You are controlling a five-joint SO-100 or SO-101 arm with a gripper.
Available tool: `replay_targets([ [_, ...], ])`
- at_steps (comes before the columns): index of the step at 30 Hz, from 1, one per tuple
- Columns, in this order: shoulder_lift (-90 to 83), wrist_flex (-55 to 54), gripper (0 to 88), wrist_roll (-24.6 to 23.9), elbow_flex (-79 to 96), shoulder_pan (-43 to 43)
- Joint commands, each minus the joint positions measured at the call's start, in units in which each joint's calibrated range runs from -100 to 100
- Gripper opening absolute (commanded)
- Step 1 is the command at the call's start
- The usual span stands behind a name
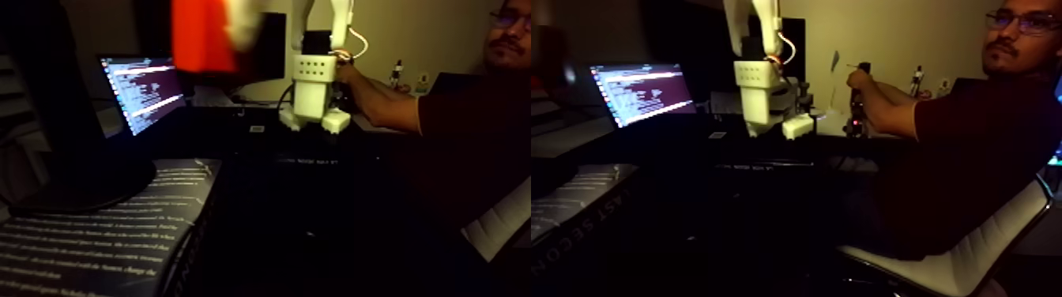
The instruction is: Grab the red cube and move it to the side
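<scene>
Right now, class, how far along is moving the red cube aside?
Not done yet, it seems: the red cube is lifted, blurred at the picture's top. In hand: a pale blur beside it may be the fingers; grip unclear. Left: setting it down to the side.

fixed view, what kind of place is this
Probably a dim home or hobby desk. A lit laptop stands on the dark table behind the white arm, and a person sits beside it in a chair.
</scene>
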Motion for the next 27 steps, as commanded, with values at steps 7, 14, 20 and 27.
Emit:
replay_targets([
  [7, -2.2, -3.4, 0.6, -10.3, -1.3, 6.7],
  [14, 1.5, -9.6, 0.7, -13.1, 5.0, 9.1],
  [20, 3.6, -16.3, 0.7, -13.2, 10.9, 9.7],
  [27, 5.6, -22.0, 0.7, -12.3, 16.7, 10.7],
])
